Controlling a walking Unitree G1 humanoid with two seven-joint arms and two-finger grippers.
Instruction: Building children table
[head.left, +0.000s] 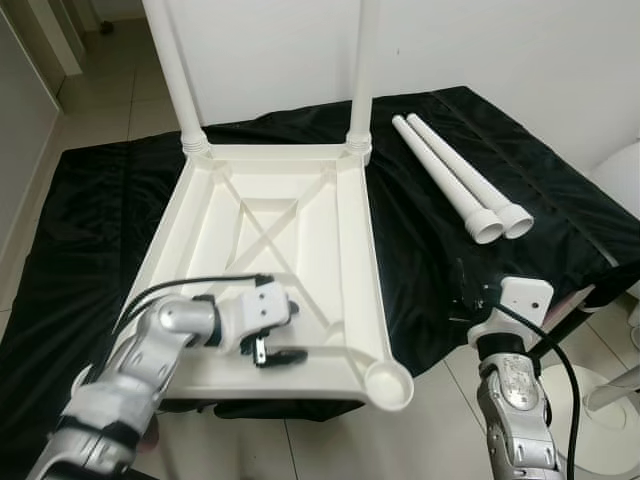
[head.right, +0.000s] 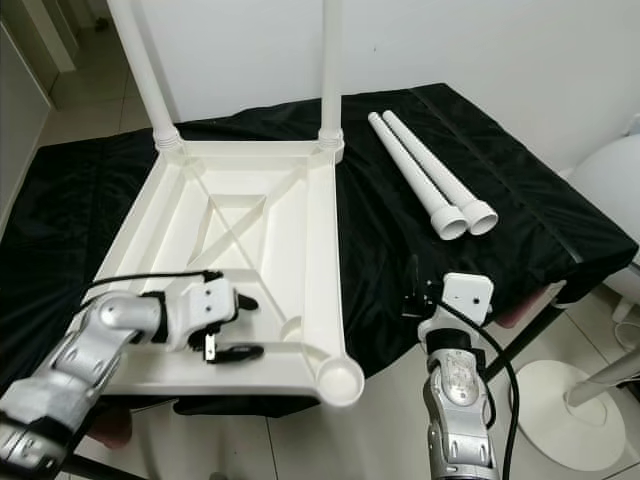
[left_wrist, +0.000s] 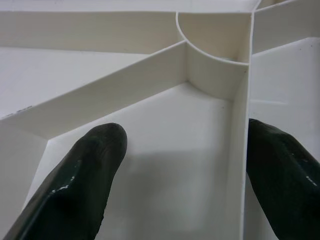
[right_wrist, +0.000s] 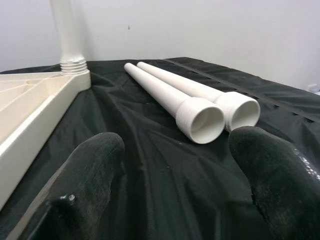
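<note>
Left eye view: unlabelled white tabletop (head.left: 300, 230), left claw (head.left: 268, 352) inside.

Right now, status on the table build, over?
Left tool open, down inside the upturned tabletop. Right tool open, facing two loose legs on the black cloth. Two legs fitted, near corner socket empty. Nothing blocking.

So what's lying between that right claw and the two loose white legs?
Just bare black cloth, seen in the right wrist view between the right gripper and loose legs.
</note>
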